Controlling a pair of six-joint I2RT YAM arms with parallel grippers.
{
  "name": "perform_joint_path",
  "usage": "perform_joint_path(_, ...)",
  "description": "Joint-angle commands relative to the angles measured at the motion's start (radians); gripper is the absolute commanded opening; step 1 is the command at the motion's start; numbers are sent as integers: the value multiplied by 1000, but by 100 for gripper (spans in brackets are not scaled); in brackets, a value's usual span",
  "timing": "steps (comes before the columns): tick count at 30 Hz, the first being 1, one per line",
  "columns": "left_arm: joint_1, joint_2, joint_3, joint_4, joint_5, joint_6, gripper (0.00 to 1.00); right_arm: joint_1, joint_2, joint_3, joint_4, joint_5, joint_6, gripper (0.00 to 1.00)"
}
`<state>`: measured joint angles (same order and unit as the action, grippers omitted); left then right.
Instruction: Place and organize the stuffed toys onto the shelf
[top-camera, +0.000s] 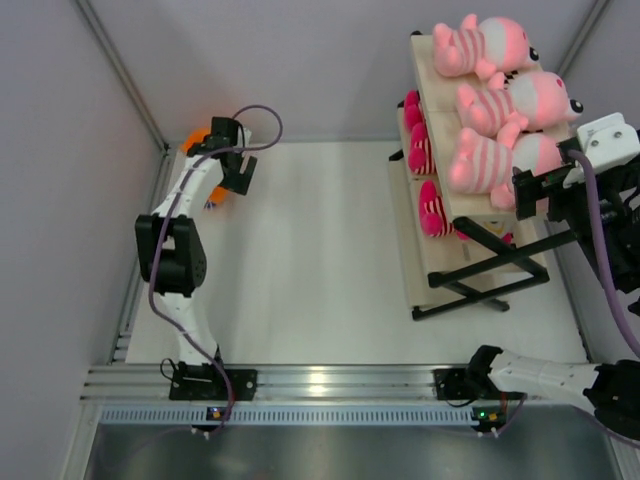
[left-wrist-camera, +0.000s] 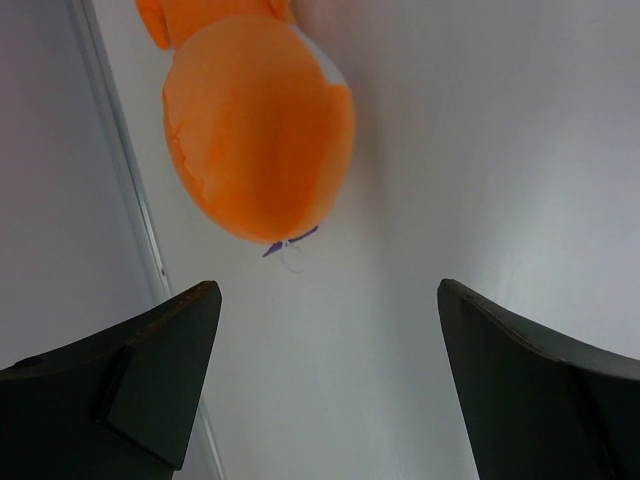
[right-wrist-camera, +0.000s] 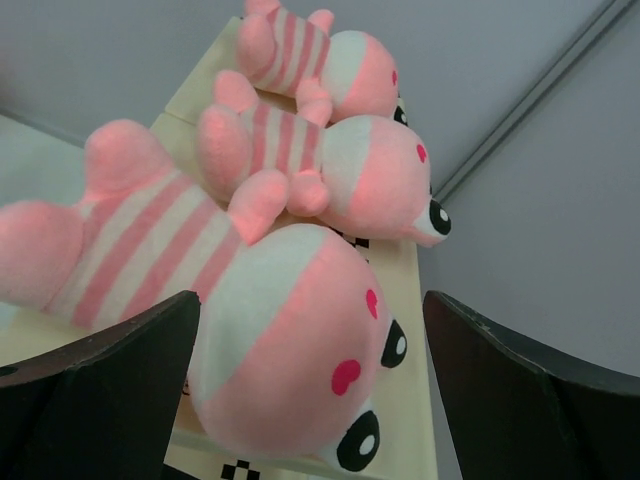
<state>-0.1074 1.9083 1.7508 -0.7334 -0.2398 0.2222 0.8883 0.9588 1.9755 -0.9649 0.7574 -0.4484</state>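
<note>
both arms (top-camera: 190, 325) are white with black joints and purple cables (top-camera: 264, 108).

pink-striped stuffed toys (right-wrist-camera: 270, 330), orange stuffed toy (left-wrist-camera: 255, 130)

A white table (top-camera: 310, 270) fills the middle. A silver rail (top-camera: 340, 381) runs along its 6 o'clock edge. Grey walls (top-camera: 50, 150) rise at 9, 12 and 3 o'clock.
</note>
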Motion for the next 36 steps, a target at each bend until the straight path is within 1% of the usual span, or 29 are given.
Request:
perform_joint_path(1, 3, 142, 114, 58, -194, 86, 96, 12, -14, -35, 57, -43, -33, 95)
perform_joint_path(5, 18, 287, 209, 63, -239, 97, 96, 11, -23, -29, 58, -58, -24, 95)
perform_joint_path(7, 21, 316, 223, 65, -263, 109, 93, 12, -29, -29, 54, -61, -18, 95)
perform_joint_path(9, 25, 328, 219, 72, -263, 111, 71, 12, -32, -29, 46, -69, -7, 95)
perform_joint_path(11, 31, 321, 201, 84, -257, 111, 55, 11, -35, -29, 40, -84, -4, 95)
perform_joint_path(12, 37, 304, 193, 106, -256, 121, 41, 12, -34, -30, 41, -84, -4, 95)
perform_joint_path(13, 38, 296, 170, 121, -257, 132, 34, 12, -32, -29, 40, -86, -7, 95)
perform_joint_path(14, 40, 287, 155, 146, -280, 166, 24, 11, -29, -27, 41, -72, -13, 95)
perform_joint_path(15, 41, 267, 138, 194, -291, 186, 0, 11, -22, -29, 45, -61, -18, 95)
perform_joint_path(16, 44, 259, 106, 219, -300, 199, 0, 11, -17, -23, 43, -55, -21, 95)
perform_joint_path(18, 58, 233, 87, 236, -270, 218, 0, 12, -8, -21, 35, -67, -24, 95)
perform_joint_path(21, 83, 184, 46, 233, -164, 200, 0, 11, 0, -10, 25, -101, -13, 95)
perform_joint_path(22, 83, 116, 1, 232, -129, 200, 0, 11, 7, 9, 16, -110, -9, 95)
perform_joint_path(23, 83, 76, -29, 226, -40, 195, 0, 11, 20, 22, -9, -137, -6, 94)
perform_joint_path(24, 81, 17, -90, 220, 14, 190, 0, 11, 29, 29, -15, -145, -6, 94)
perform_joint_path(25, 81, -86, -118, 186, 67, 183, 0, 11, 38, 39, -21, -148, -9, 94)
perform_joint_path(26, 81, -151, -147, 169, 132, 168, 0, 12, 46, 40, -26, -150, -21, 94)
perform_joint_path(27, 81, -210, -212, 152, 234, 160, 0, 11, 64, 40, -34, -150, -30, 94)
perform_joint_path(28, 81, -338, -249, 135, 320, 145, 0, 12, 75, 42, -34, -153, -38, 94)
perform_joint_path(29, 83, -403, -292, 134, 376, 123, 0, 11, 93, 43, -29, -165, -52, 94)
perform_joint_path(30, 83, -461, -371, 132, 498, 115, 0, 12, 101, 54, -23, -176, -55, 94)
perform_joint_path(31, 83, -620, -442, 103, 674, 111, 0, 15, 124, 81, 3, -235, -79, 94)
perform_joint_path(32, 83, -662, -442, 77, 675, 112, 0, 17, 124, 82, 3, -236, -79, 94)
perform_joint_path(33, 83, -692, -447, 48, 726, 112, 0, 17, 144, 97, 9, -256, -84, 94)
perform_joint_path(34, 83, -713, -439, 7, 831, 114, 0, 17, 155, 138, 15, -277, -87, 94)
perform_joint_path(35, 83, -745, -427, -76, 882, 129, 0, 18, 168, 161, 17, -314, -90, 94)
perform_joint_path(36, 83, -755, -404, -122, 925, 135, 0, 18, 194, 201, 15, -334, -92, 94)
